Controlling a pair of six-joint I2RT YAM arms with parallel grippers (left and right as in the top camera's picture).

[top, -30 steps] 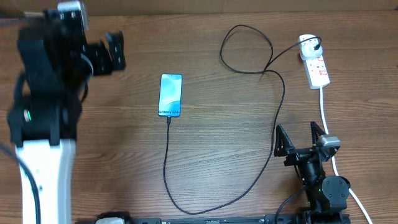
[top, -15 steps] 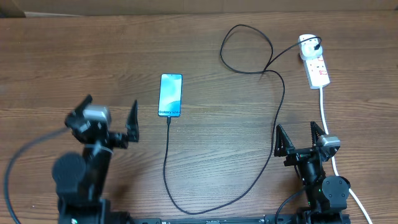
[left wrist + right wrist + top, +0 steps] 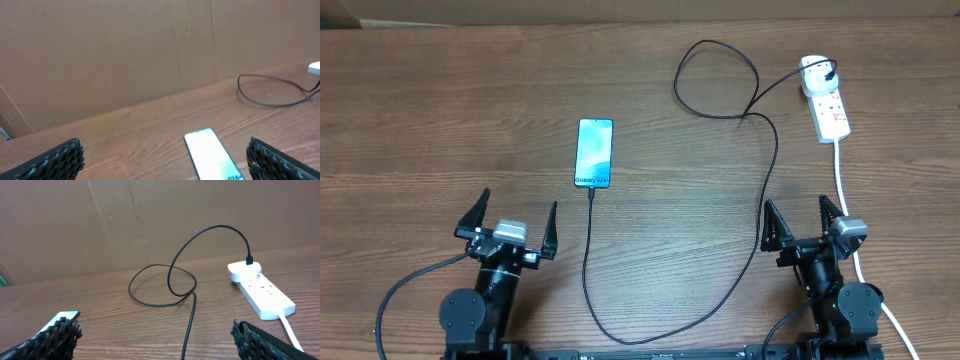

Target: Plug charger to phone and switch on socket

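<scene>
**Overhead and wrist views.** The left gripper (image 3: 519, 203) stood at the near edge of the brown wooden table (image 3: 440, 90), its two black ribbed fingers spread wide and holding nothing. The right gripper (image 3: 795, 203) stood at the near right, equally wide and empty. The slim rectangular phone (image 3: 594, 153), blue-teal screen up, lay flat ahead of the left gripper and slightly to its right, well apart from it. The thin black charger cable (image 3: 586, 262) met the phone's near end, though whether its tip was seated could not be told. It curved between the grippers, passed just left of the right gripper, looped once and ended at a white plug (image 3: 813, 70) on the white oblong power strip (image 3: 830, 110). The strip lay ahead of the right gripper. Its thick white cord (image 3: 841, 175) ran back beside that gripper. A brown cardboard wall (image 3: 100, 50) backed the table.
</scene>
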